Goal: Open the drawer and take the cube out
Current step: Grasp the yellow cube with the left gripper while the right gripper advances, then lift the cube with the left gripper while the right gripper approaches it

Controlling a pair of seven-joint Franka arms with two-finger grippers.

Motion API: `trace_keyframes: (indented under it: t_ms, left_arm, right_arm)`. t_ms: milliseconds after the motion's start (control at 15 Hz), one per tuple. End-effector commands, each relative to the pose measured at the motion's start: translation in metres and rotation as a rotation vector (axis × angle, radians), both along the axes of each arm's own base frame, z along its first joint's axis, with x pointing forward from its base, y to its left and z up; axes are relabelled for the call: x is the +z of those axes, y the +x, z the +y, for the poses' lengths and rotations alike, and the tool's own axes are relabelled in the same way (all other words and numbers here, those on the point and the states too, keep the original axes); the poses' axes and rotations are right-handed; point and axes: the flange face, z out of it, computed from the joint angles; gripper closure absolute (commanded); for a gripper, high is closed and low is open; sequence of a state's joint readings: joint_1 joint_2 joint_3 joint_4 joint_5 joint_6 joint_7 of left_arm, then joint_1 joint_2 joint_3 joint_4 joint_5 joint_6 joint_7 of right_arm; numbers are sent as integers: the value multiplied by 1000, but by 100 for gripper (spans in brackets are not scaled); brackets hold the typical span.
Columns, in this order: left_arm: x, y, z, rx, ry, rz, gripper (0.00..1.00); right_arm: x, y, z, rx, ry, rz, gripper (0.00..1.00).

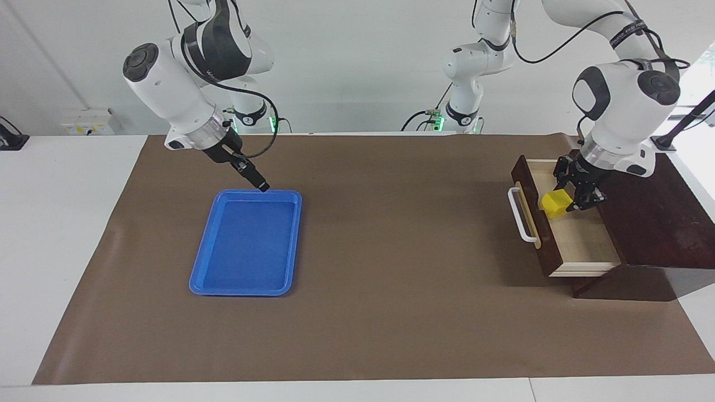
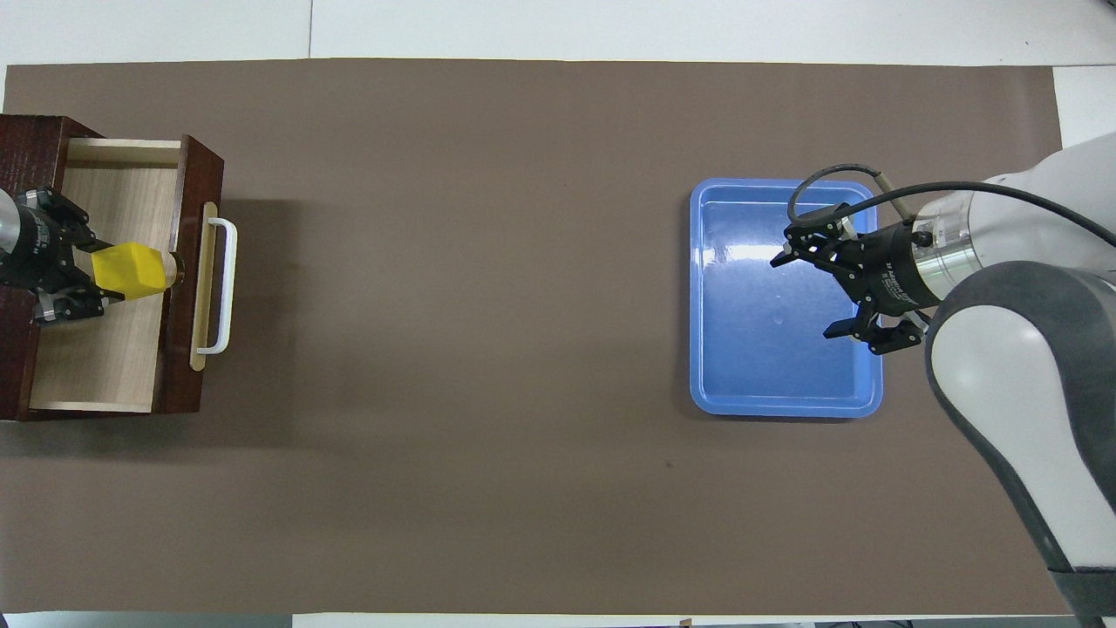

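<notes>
The dark reddish-brown drawer (image 1: 537, 237) stands pulled open at the left arm's end of the table, with its white bar handle (image 1: 519, 215) and pale wood floor showing. It also shows in the overhead view (image 2: 187, 288). My left gripper (image 1: 565, 201) is shut on the small yellow cube (image 1: 554, 204) and holds it up above the drawer's floor, over the open drawer close to its front panel. The overhead view shows the same gripper (image 2: 103, 275) and cube (image 2: 132, 269). My right gripper (image 1: 260, 186) is open and empty over the blue tray, and it waits (image 2: 802, 296).
The dark wooden cabinet (image 1: 659, 223) that holds the drawer stands at the table's edge. A blue tray (image 1: 195, 279) lies on the brown mat toward the right arm's end, also in the overhead view (image 2: 697, 296).
</notes>
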State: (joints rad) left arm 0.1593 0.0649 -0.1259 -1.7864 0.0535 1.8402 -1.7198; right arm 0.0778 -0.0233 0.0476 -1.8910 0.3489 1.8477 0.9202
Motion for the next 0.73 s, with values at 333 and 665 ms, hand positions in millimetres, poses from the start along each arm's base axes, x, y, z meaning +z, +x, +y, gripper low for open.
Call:
trace_keyframes:
  t_ms: [333,665]
  left_arm:
    - [89,37,-89,-137,-93,61,100]
    - [88,16,-206,-309,-81,55,100]
  right_arm:
    - [4,1,38,-96,47,5,0]
    - [2,1,83,-186,89,1,0]
